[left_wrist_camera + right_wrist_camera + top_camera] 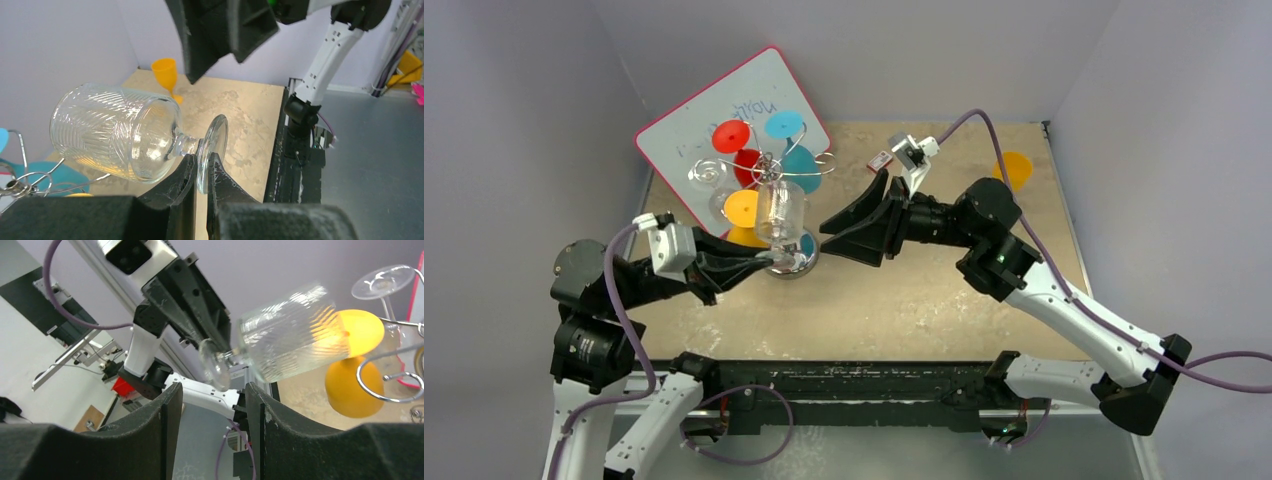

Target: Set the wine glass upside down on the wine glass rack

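The wine glass (pixel 781 212) is clear and ribbed, and it lies on its side in the air beside the wine glass rack (pixel 771 168). My left gripper (pixel 201 167) is shut on the rim of its round foot (pixel 214 145), with the bowl (pixel 115 137) pointing away towards the rack's wire arms (pixel 30 180). My right gripper (pixel 829 230) hangs open just right of the glass. In the right wrist view the foot (pixel 214 371) sits just beyond the gap between the open fingers (pixel 167 405), touching neither.
The rack stands on a shiny round base (pixel 796 262) and holds several coloured glasses plus a clear one (pixel 707 176). A pink-framed whiteboard (pixel 714 105) leans behind it. An orange glass (pixel 1014 170) stands at the back right of the table.
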Controlling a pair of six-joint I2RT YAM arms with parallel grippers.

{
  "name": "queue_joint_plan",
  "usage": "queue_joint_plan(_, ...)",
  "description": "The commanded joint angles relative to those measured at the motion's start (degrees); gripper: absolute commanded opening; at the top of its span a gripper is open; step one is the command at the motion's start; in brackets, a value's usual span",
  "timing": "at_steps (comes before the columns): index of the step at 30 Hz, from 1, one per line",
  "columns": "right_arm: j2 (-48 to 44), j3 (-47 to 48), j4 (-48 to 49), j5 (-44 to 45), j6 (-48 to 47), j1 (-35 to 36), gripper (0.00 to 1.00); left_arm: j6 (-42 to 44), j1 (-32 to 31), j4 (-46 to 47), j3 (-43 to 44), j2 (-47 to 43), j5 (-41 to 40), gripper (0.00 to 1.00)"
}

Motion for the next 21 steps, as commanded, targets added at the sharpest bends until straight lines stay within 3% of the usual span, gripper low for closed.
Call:
queue_joint_plan(1,-0.7,3.4,4.2,-0.3,-3.9,2.0,0.52,-10.4,0.3,14.5,1.5,0.7,-7.8,0.0)
queue_joint_plan(12,-2.1,3.3,2.2,4.6,-5.5,2.2,0.54,-29.2,0.2,21.8,4.2,4.0,-21.1,0.0)
queue_joint_plan(16,-3.8,3.0,0.5,8.8,-6.1,2.2,0.62,-39.5,0.2,20.5,7.5,7.3,-25.8,0.0)
queue_joint_plan(21,-4.5,3.9,-1.5,12.4,-6.5,2.2,0.6,-48.3,0.2,13.4,12.3,12.5,-27.4,0.0)
